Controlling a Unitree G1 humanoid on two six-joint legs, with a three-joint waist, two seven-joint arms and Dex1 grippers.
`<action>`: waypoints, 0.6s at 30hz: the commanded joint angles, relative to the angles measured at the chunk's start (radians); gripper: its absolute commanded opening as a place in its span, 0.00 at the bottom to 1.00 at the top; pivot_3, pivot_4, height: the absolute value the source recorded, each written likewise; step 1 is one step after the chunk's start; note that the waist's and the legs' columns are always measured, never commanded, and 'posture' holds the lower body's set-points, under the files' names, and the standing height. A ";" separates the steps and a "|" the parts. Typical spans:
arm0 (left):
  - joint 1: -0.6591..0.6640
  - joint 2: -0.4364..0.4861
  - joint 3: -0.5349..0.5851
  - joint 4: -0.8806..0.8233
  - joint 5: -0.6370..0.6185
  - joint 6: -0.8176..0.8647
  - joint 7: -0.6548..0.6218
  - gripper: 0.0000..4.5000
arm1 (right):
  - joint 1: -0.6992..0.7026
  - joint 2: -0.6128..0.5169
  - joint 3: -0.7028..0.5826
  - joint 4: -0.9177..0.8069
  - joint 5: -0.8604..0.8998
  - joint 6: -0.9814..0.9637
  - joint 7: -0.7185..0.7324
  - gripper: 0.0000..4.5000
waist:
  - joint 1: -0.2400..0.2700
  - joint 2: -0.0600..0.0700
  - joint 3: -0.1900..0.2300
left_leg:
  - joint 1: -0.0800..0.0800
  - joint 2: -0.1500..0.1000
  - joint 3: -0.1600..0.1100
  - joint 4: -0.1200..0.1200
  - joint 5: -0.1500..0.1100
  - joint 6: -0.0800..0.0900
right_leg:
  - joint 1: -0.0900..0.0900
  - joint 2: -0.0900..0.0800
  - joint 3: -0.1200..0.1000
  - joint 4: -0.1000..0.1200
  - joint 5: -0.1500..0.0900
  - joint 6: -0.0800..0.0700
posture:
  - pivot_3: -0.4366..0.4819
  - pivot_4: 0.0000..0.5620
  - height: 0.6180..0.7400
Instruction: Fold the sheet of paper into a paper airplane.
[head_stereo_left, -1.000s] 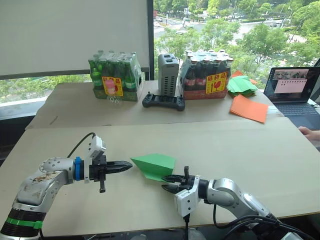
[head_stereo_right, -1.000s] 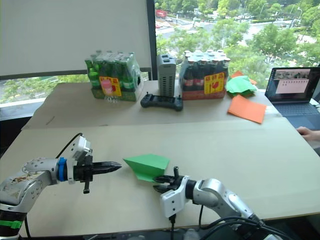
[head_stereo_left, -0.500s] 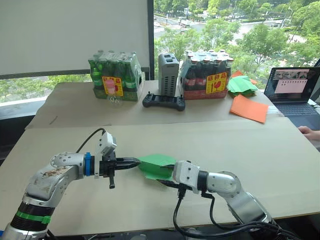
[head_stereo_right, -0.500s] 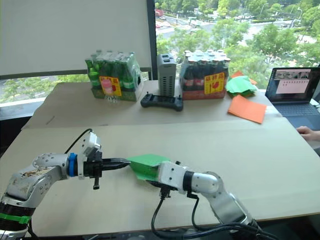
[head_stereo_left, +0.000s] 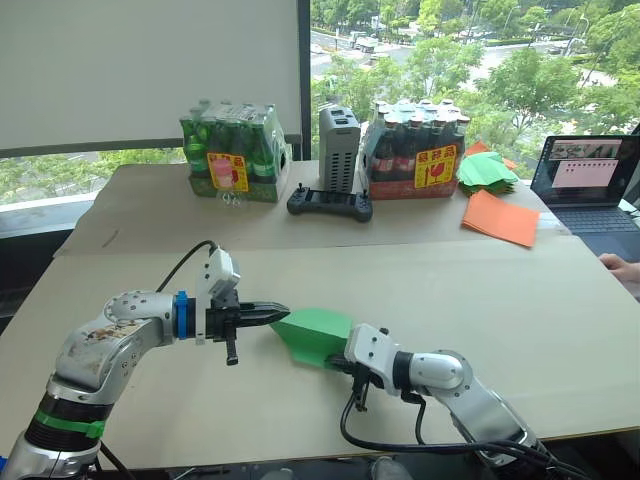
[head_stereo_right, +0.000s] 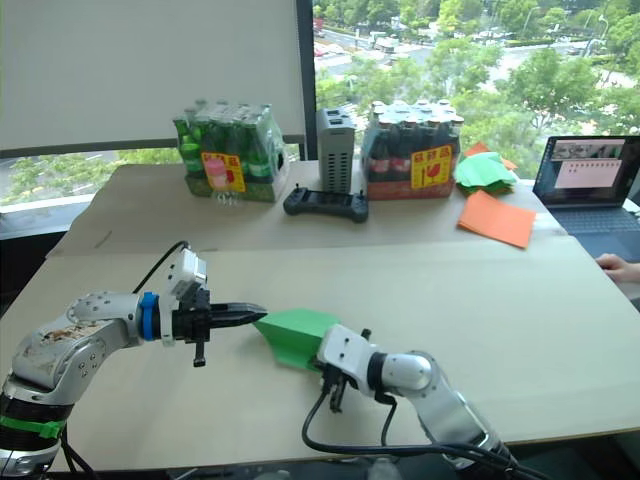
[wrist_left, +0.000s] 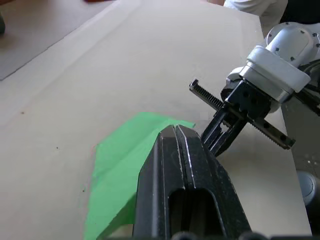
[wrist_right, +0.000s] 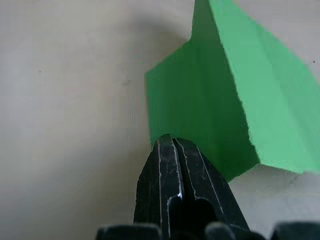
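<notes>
at the sheet of paper (head_stereo_left: 312, 335), both fingers closed

Office-like test room: laptop (head_stereo_left: 585, 180), bottle packs (head_stereo_left: 236, 150), window tables (head_stereo_left: 560, 290).

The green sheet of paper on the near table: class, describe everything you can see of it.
The sheet of paper is thin, bright green and folded into a pointed wedge with visible creases and one raised flap. It lies on the tan table between the grippers. The left gripper, shut, hovers above its left end; the right gripper, shut, presses its near edge.
</notes>
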 joint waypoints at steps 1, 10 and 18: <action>-0.039 -0.010 -0.011 -0.004 0.015 -0.008 0.013 0.00 | 0.023 -0.019 0.035 0.018 -0.030 0.029 0.003 0.01 | 0.000 0.000 0.000 | 0.000 0.000 0.000 0.000 0.000 0.000 | 0.000 0.000 0.000 0.000 0.000 0.000 | 0.48 0.27 0.64; -0.057 -0.035 -0.111 0.057 0.146 -0.087 0.018 0.00 | 0.017 -0.034 0.036 -0.004 -0.037 0.069 -0.007 0.01 | 0.002 0.000 0.000 | 0.001 0.000 0.000 0.000 0.000 0.000 | 0.001 0.000 0.000 0.000 0.000 0.000 | 0.48 0.27 0.64; -0.053 -0.073 -0.124 0.111 0.182 -0.108 0.021 0.00 | 0.020 -0.047 0.041 -0.035 -0.027 0.090 -0.007 0.01 | 0.006 0.000 0.000 | 0.000 0.000 0.000 0.000 0.000 0.000 | 0.001 0.000 0.000 0.000 0.000 0.000 | 0.48 0.27 0.64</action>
